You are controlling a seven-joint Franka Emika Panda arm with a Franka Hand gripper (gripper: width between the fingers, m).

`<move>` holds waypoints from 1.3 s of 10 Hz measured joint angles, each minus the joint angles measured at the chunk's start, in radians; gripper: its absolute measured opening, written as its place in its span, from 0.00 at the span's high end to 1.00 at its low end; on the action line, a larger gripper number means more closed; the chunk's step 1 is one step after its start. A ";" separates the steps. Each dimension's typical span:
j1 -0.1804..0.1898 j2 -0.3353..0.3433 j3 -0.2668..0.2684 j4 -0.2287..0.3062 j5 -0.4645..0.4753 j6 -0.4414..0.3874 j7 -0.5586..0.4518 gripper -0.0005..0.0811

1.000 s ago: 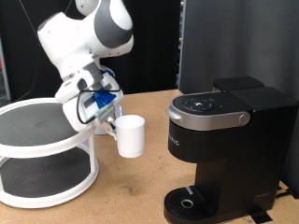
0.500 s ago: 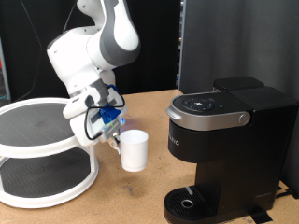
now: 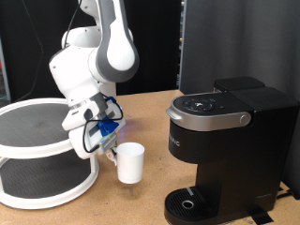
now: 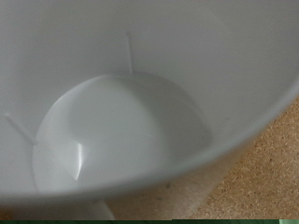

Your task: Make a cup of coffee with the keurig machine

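The white cup (image 3: 129,162) hangs at the end of my gripper (image 3: 110,143), which is shut on its rim on the side towards the exterior view's left. The cup is upright, just above the cork table, left of the black keurig machine (image 3: 232,141). The machine's lid is down and its round drip base (image 3: 191,203) is bare. The wrist view is filled by the cup's empty white inside (image 4: 121,131); my fingers do not show there.
A white two-tier round rack (image 3: 42,155) stands at the exterior view's left, close behind my arm. The cork table (image 3: 141,202) runs between the rack and the machine. A dark panel stands behind the machine.
My gripper has carried the cup down and towards the exterior view's bottom, closer to the table's front. The machine has not moved.
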 joint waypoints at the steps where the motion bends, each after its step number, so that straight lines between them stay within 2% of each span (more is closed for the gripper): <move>1: 0.000 0.024 0.003 0.007 0.041 0.006 -0.031 0.91; 4: 0.001 0.066 0.018 0.027 0.129 0.008 -0.095 0.91; 13: 0.000 0.063 0.032 0.027 0.133 0.005 -0.098 0.91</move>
